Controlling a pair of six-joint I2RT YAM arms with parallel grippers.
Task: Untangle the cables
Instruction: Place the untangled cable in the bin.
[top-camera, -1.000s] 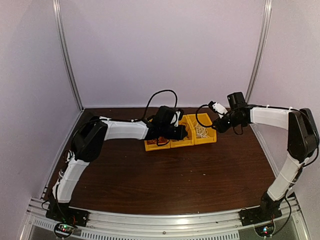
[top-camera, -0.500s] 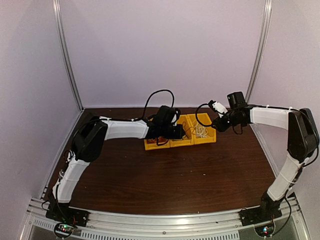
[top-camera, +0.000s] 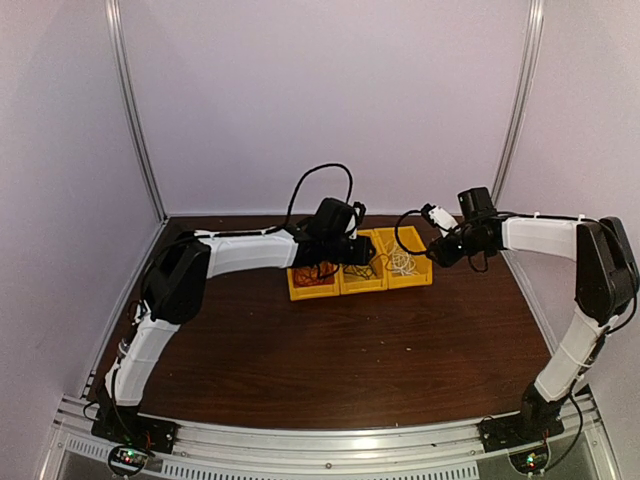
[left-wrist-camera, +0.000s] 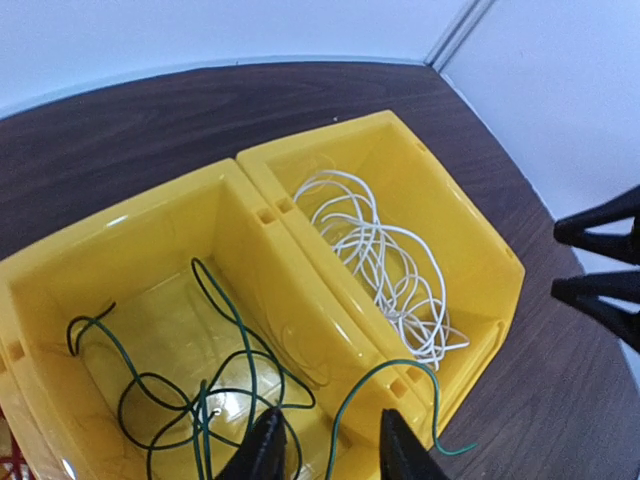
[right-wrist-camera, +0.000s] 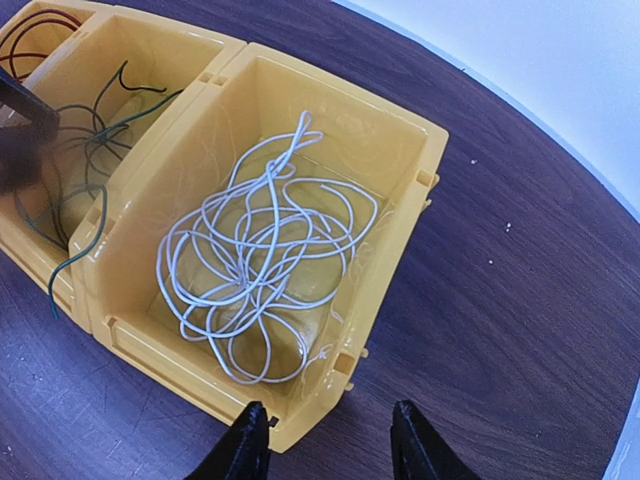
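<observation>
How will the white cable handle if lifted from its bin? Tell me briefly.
Probably floppy: the white cable lies in loose, overlapping loops. Likely light, being so thin. Crossed loops may lift as one clump.

Three yellow bins (top-camera: 362, 288), three cable clumps (right-wrist-camera: 262, 262), two arms (top-camera: 250, 255)

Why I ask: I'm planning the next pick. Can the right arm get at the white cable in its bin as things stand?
Probably yes. The right end effector hovers open close by the yellow bin, whose top is open; the white cable lies loose inside with nothing over it.
</observation>
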